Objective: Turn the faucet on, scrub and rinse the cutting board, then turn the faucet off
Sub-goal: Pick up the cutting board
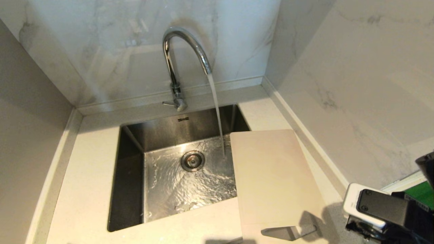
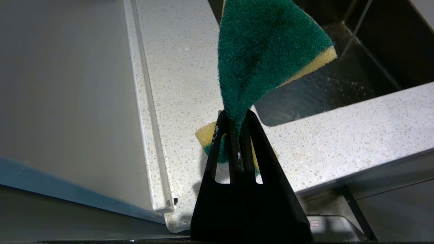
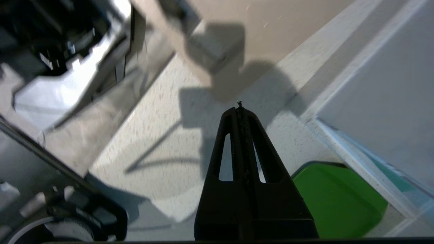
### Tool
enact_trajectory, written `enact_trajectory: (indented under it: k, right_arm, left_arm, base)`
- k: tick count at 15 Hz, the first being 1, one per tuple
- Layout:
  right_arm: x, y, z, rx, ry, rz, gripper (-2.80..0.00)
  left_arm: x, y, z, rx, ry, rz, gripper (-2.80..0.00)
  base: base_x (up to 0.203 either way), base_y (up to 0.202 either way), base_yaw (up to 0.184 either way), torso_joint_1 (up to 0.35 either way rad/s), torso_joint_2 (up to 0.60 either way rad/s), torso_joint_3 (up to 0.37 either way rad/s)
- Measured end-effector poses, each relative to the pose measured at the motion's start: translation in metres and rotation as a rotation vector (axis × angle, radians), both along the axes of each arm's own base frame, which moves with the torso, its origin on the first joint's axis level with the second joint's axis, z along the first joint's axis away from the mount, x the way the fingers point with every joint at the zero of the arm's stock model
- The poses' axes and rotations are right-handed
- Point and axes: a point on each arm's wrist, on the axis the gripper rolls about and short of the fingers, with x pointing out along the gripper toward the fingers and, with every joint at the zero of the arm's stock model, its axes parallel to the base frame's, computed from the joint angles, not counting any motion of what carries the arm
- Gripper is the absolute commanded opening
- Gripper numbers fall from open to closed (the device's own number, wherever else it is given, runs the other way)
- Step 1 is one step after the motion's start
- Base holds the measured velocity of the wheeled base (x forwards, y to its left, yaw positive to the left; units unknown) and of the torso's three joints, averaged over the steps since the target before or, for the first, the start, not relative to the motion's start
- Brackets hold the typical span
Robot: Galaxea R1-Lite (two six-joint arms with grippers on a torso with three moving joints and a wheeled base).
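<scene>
At the right of the head view, straddling the sink (image 1: 129, 189) rim and counter, the cutting board (image 1: 274, 176) is lying flat while the faucet (image 1: 184, 51) is running beside it. We are judging the board thin, stiff, light and slippery once wet; the handle slot (image 1: 288, 233) at its near end, bottom of frame, is offering the surest hold. Our left gripper (image 2: 237, 117) is pinching a green-and-yellow sponge (image 2: 268, 51). Our right gripper (image 3: 240, 110) is showing its fingers pressed together, empty, near the board's corner.
</scene>
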Motion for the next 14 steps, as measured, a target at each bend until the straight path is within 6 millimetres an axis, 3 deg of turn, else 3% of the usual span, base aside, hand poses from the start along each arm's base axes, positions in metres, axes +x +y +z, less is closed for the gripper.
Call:
enact_trajectory:
  k: [5,14]
  right_arm:
    - [0.006,0.013,-0.028,-0.196,0.093,0.062,-2.8]
    - [0.022,0.042,-0.046,-0.415,0.119,0.168,-2.8]
  left_arm:
    - [0.0,0.0,0.0,0.0,0.0,0.0,-2.8]
    - [0.0,0.0,0.0,-0.001,0.0,0.0,-2.8]
  base:
    - [0.0,0.0,0.0,0.0,0.0,0.0]
    - [0.0,0.0,0.0,0.0,0.0,0.0]
